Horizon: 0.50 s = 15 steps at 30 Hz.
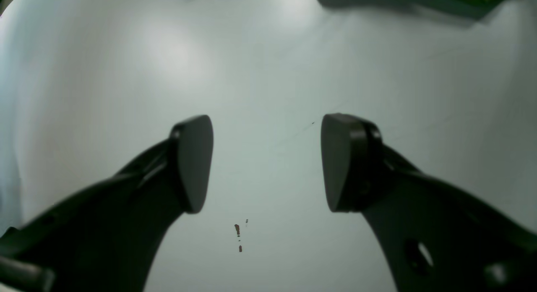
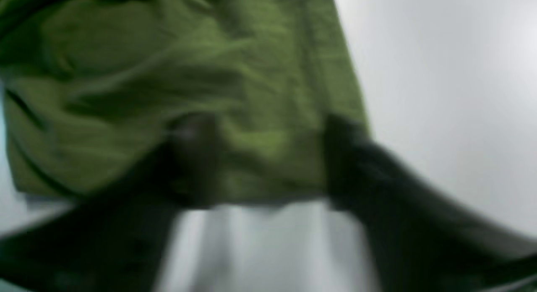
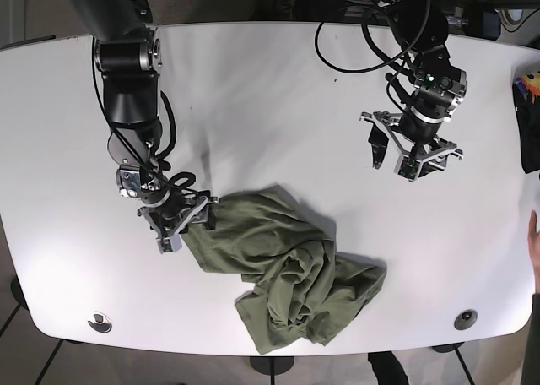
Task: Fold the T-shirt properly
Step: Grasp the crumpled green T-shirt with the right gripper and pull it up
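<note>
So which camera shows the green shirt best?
The base view: the whole crumpled T-shirt lies on the white table. The right wrist view gives a blurred close-up; the left wrist view catches only a corner.

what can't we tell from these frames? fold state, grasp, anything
- Right wrist view: motion blur; whether the right gripper pinches the green T-shirt cannot be told.
- Base view: the T-shirt is bunched; sleeves and collar are hidden in its folds.
- Left wrist view: only bare table between the open left gripper; the shirt is cut off at the top edge.
</note>
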{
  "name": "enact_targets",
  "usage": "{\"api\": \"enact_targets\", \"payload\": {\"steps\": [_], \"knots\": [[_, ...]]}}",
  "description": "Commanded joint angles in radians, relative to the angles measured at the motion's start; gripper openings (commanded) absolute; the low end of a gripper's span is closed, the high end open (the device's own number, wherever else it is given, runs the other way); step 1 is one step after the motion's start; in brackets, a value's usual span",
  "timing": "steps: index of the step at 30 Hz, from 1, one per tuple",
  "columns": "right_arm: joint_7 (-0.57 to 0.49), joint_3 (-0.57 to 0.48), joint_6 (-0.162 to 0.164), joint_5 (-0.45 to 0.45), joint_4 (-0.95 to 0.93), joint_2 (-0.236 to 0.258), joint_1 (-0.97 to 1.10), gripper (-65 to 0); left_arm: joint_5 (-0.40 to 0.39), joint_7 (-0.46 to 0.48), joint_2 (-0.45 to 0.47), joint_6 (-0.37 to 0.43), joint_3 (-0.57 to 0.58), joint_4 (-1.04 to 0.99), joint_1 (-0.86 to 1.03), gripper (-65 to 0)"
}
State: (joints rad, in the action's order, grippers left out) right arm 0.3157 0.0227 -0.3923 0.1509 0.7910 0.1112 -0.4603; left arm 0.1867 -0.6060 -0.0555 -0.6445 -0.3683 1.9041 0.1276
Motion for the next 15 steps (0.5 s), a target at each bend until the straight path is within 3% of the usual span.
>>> {"api": "enact_targets", "payload": {"steps": [1,2,3,5,9,15], "knots": [[0.023,0.001,-0.007,-0.009,0.052,-0.008,0.015,-59.6,-0.011,0.021,0.006,0.005,-0.001,0.015,-0.015,-27.8],[0.027,0.001,-0.009,-0.009,0.081,-0.008,0.031,-64.2,-0.013,0.021,0.006,0.005,-0.001,0.015,-0.016,-27.8],[0.03,0.001,-0.009,-0.009,0.144,-0.009,0.064,-60.7,-0.013,0.021,0.006,0.005,-0.001,0.015,-0.016,-27.8],[0.035,0.003,-0.009,-0.007,0.256,-0.006,0.145,-63.3,-0.013,0.021,0.006,0.005,-0.001,0.015,-0.016,-27.8],[0.139,0.007,-0.009,-0.009,0.563,-0.003,0.349,-62.9,-0.013,0.021,0.006,0.005,-0.001,0.015,-0.016,-27.8],[0.216,0.007,-0.009,-0.009,0.956,0.038,0.699,-62.9,-0.013,0.021,0.006,0.005,0.001,-0.018,-0.016,-27.8]]}}
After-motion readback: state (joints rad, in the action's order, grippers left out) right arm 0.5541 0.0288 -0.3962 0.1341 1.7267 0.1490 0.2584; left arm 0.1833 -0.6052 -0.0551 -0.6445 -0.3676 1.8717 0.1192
